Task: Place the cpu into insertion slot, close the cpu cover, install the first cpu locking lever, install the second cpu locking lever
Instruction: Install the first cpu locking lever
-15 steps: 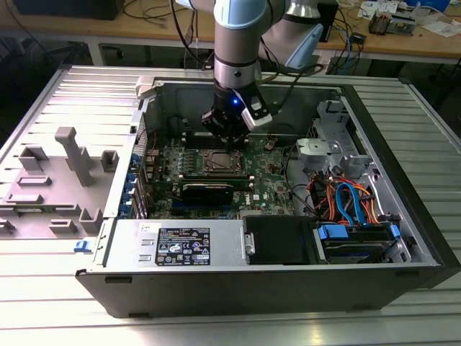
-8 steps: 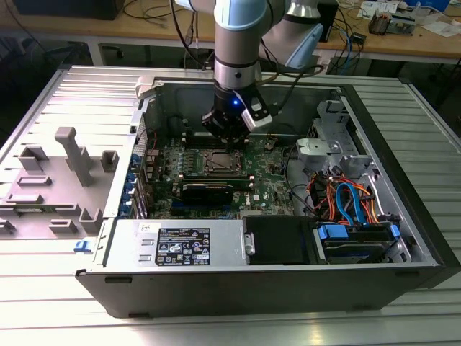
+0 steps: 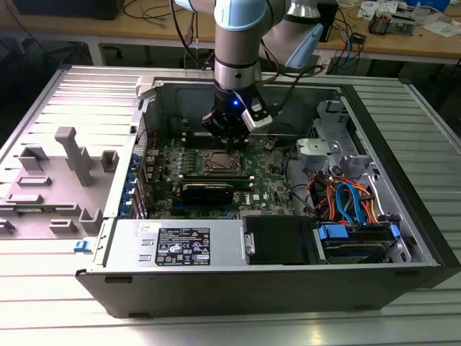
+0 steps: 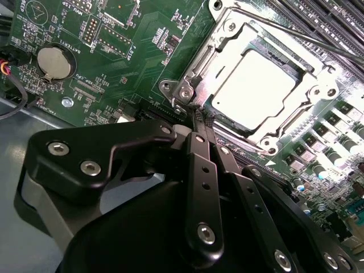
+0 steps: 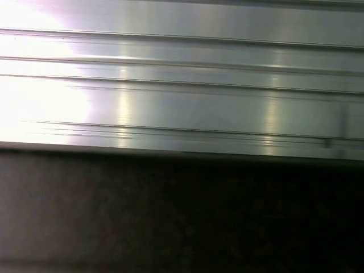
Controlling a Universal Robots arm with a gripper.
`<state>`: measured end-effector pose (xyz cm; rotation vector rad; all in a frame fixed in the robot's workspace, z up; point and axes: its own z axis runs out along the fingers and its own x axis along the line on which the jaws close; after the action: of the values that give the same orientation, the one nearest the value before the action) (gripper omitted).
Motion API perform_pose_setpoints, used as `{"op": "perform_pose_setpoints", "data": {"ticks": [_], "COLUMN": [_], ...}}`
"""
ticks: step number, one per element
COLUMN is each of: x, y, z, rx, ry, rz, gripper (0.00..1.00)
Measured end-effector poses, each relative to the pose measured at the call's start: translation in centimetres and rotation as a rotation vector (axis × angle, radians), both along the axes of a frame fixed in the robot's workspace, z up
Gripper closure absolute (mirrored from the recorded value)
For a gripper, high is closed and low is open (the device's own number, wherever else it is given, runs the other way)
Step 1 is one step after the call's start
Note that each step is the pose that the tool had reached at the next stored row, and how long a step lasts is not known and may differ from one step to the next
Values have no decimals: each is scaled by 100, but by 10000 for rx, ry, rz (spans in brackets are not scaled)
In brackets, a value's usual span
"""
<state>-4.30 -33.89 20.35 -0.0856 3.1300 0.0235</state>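
One hand (image 4: 200, 122) works here, and we see its two slim fingers pressed together at the corner of the insertion slot (image 4: 187, 94), seemingly closed on nothing, though a thin lever under the tips could escape us. The cpu (image 4: 259, 85) already lies in the slot, its pale metal top showing through the window of the cpu cover (image 4: 227, 40), which lies flat over it. A thin locking lever (image 4: 318, 42) runs along the far side of the frame, looking not yet hooked. We judge the lever work is in hand: push from the tip, keep pressure along the lever, and steer clear of the chip's top. In the exterior view the hand (image 3: 232, 141) sits low inside the open computer case (image 3: 374, 130), with memory slots (image 4: 341, 17), a coin battery (image 4: 56, 61) and cable bundles (image 3: 346, 198) nearby, leaving little room for sideways slips.
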Motion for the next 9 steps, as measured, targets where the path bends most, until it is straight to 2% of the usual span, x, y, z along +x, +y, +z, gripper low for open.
{"op": "perform_pose_setpoints", "data": {"ticks": [9], "x": [5], "y": [3], "z": [-1], "rx": [79], "ry": [0], "rz": [6], "gripper": [89]}}
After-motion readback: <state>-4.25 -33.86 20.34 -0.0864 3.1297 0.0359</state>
